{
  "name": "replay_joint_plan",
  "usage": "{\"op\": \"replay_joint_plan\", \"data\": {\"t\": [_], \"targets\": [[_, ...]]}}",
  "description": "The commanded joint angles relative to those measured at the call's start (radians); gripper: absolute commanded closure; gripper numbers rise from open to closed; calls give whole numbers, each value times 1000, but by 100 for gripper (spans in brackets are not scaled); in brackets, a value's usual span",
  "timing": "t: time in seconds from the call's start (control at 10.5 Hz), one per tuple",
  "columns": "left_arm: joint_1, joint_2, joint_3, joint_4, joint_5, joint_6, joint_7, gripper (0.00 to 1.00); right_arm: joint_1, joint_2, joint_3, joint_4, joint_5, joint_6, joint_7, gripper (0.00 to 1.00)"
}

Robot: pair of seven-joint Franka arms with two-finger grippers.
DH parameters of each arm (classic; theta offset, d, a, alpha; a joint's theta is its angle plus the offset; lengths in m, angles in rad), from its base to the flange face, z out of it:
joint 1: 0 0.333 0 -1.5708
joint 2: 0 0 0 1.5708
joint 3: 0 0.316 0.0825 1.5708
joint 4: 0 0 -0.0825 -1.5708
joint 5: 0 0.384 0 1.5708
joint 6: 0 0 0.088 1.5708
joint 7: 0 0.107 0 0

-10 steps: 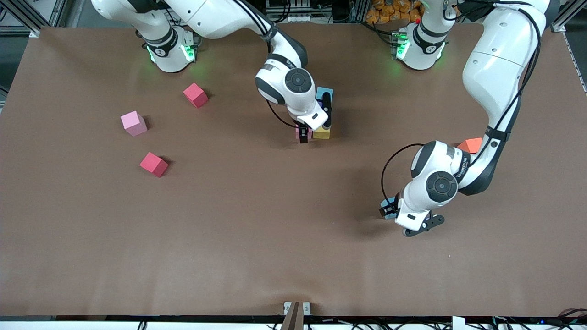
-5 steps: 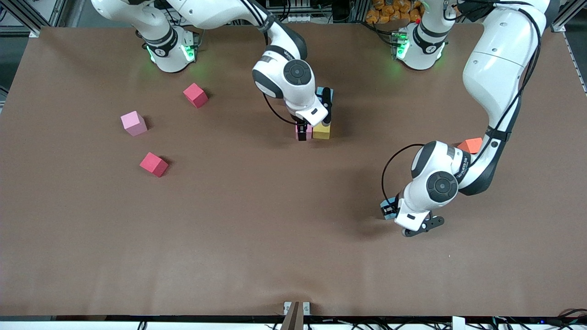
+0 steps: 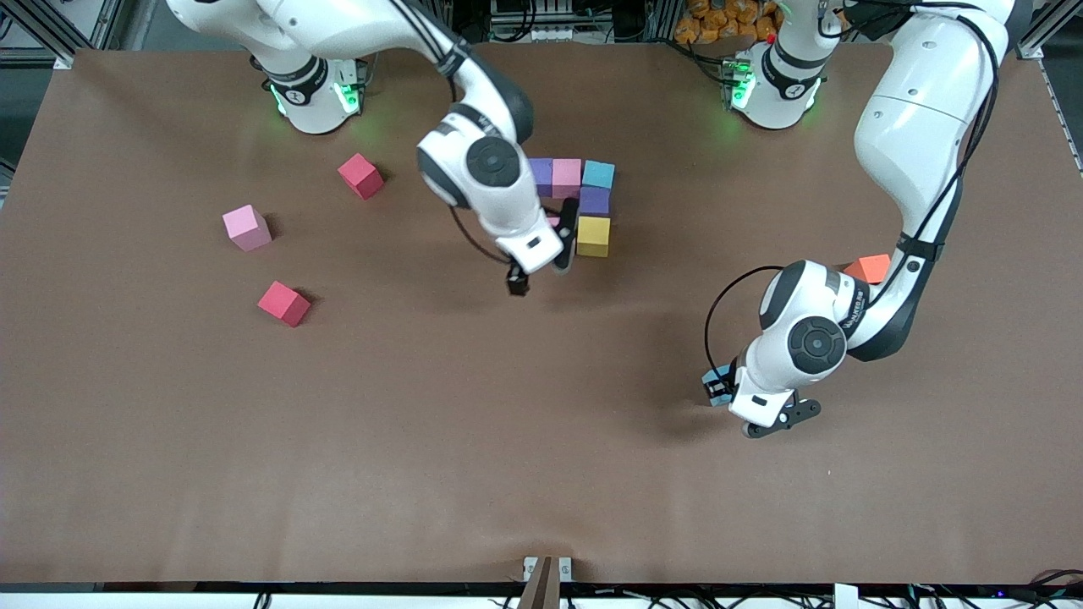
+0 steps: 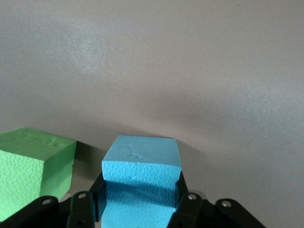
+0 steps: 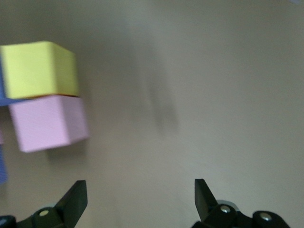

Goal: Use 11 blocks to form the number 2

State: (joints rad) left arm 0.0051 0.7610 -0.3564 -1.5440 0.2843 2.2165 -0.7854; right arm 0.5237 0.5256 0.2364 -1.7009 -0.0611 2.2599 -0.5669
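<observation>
Broad matte brown table (image 3: 541, 474), aluminium frame posts (image 3: 51, 25) at its corners.

table (image 3: 423, 440) matte brown | row of blocks: purple block (image 3: 541, 176), pink block (image 3: 566, 177), light blue block (image 3: 598, 174) | second purple (image 3: 594, 200) | yellow block (image 3: 593, 236) | green block (image 4: 33, 166) | orange block (image 3: 869, 268) | arms white, black joints

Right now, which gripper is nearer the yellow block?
Right. The right gripper hangs open beside the yellow block; the left gripper is shut on a light blue block toward its own end of the table.

no readable text, labels or numbers on the blocks
</observation>
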Motion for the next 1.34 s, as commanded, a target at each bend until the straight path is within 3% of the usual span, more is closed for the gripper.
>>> {"op": "replay_joint_plan", "data": {"t": [0.0, 0.38, 0.57, 1.24], "targets": [[-5, 1, 4, 10, 23, 3, 2, 42, -115, -12, 9, 0, 0, -17, 34, 0], [-7, -11, -1, 10, 21, 2, -11, 43, -319, -47, 4, -2, -19, -138, 55, 0], [-8, -20, -9, 10, 15, 2, -27, 44, -434, -55, 4, -9, -74, -160, 33, 0], [-148, -83, -38, 5, 9, -46, -373, 44, -715, -79, 6, -115, -86, -149, -255, 0]]}}
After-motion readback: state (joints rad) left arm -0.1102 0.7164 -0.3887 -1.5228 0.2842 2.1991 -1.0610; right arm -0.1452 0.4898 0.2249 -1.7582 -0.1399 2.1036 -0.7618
